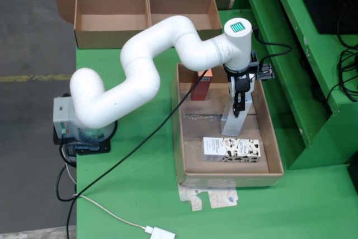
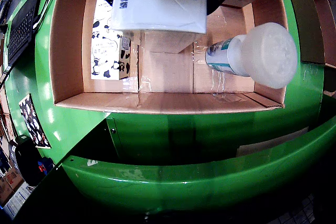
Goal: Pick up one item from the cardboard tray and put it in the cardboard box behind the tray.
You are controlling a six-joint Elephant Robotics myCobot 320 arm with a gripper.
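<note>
From here the arm (image 1: 140, 76) reads smooth glossy white plastic. Tray (image 1: 184, 155) is matt brown corrugated cardboard, with shiny clear tape across its floor. Box (image 1: 112, 12) at upper left of the fixed view is the same matt cardboard. Bench (image 1: 134, 194) is painted green with a slight sheen. Cow-print carton (image 1: 231, 149) looks like coated paperboard. Bottle (image 2: 265, 55) in the wrist view has a frosted white plastic cap.

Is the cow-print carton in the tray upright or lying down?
Lying down. The black-and-white cow-print carton rests flat on its long side on the cardboard tray floor; the wrist view shows it flat too.
</note>
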